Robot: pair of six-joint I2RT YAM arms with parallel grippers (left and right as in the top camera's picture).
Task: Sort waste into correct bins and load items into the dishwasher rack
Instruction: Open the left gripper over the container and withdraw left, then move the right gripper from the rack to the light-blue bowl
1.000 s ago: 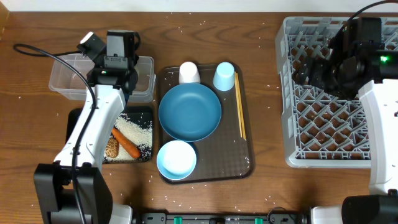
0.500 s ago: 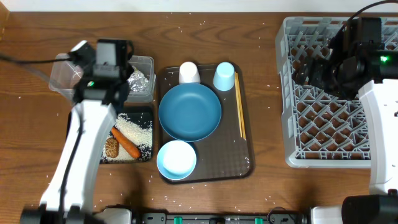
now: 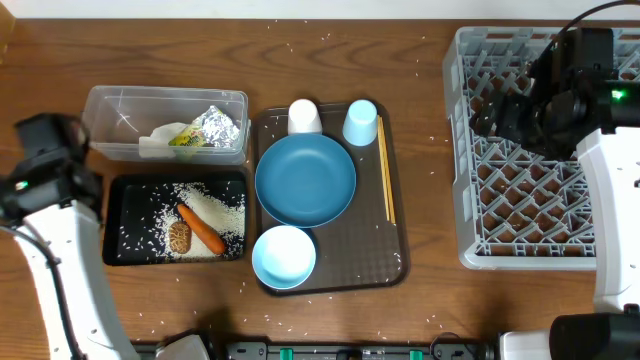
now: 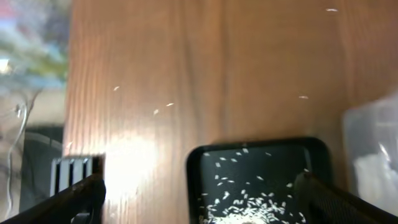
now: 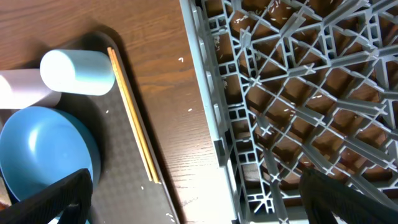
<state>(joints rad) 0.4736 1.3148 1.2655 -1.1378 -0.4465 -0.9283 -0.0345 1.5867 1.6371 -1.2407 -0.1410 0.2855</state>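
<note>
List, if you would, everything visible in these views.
clear rectangular plastic container: one, transparent, upper left
crumpled silver foil, green-yellow wrapper, white crumpled napkin: one each, in container
shallow black rectangular tray: one, below container
white rice grains: many, mostly black tray
orange carrot, small brown food lump: one each, black tray
brown serving tray: one, centre
large dark blue plate, light blue bowl: one each, serving tray
white cup, light blue cup: one each, serving tray's back
wooden chopsticks: two, serving tray's right edge
grey plastic dishwasher rack: one, right
left end effector, right end effector: black, open
</note>
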